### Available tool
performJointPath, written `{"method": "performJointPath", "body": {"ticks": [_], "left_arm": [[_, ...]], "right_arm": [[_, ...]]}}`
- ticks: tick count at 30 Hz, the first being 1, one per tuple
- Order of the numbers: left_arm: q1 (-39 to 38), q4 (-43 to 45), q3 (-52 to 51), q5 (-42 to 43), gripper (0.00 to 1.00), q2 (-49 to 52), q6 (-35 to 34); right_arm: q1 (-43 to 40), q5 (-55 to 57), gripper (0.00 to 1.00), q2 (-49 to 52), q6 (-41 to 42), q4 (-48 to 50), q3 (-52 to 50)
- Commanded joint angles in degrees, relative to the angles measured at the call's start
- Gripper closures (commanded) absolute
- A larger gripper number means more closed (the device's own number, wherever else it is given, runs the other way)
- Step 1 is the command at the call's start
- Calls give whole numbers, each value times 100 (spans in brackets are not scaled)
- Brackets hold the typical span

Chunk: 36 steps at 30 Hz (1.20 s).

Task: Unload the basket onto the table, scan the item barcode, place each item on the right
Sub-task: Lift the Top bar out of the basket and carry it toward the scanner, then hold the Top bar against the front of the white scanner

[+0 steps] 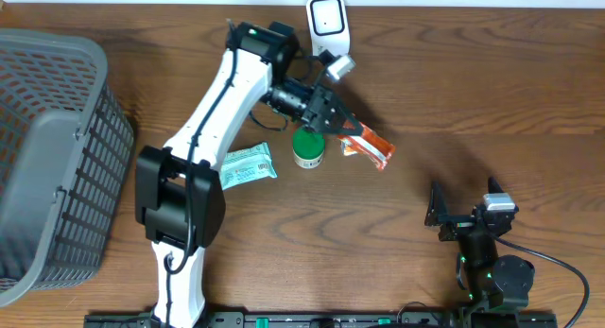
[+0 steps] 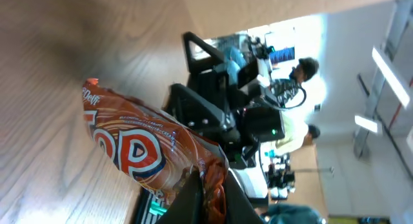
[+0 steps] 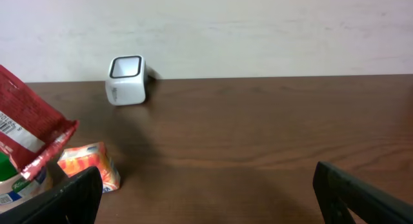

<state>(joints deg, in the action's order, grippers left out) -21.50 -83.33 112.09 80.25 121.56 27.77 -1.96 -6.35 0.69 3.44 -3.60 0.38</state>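
Over wooden table (image 1: pixel 501 92), outstretched left pincer (image 1: pixel 348 128) clamps snack bag (image 1: pixel 374 146); right pincer (image 1: pixel 438 213) gapes empty.

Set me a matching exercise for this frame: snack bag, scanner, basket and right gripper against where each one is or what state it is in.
Things:
1 snack bag
2 scanner
3 basket
4 right gripper

Place or state:
A open, holding nothing
B grey, at the left edge of the table
C clamped in the left gripper
D white, near the table's far edge

Pairs: 1-C, 2-D, 3-B, 4-A
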Motion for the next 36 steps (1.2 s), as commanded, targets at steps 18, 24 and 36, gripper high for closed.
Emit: {"method": "performJointPath", "body": {"ticks": [18, 24, 36], "left_arm": [[1182, -343, -17, -791, 92, 68, 133], [1224, -367, 96, -1196, 93, 48, -369], [1060, -153, 1869, -3880, 93, -341, -2151]], "right_arm": [[61, 28, 1, -20, 59, -17, -7], [61, 28, 0, -20, 59, -17, -7], [61, 28, 1, -20, 59, -17, -7]]}}
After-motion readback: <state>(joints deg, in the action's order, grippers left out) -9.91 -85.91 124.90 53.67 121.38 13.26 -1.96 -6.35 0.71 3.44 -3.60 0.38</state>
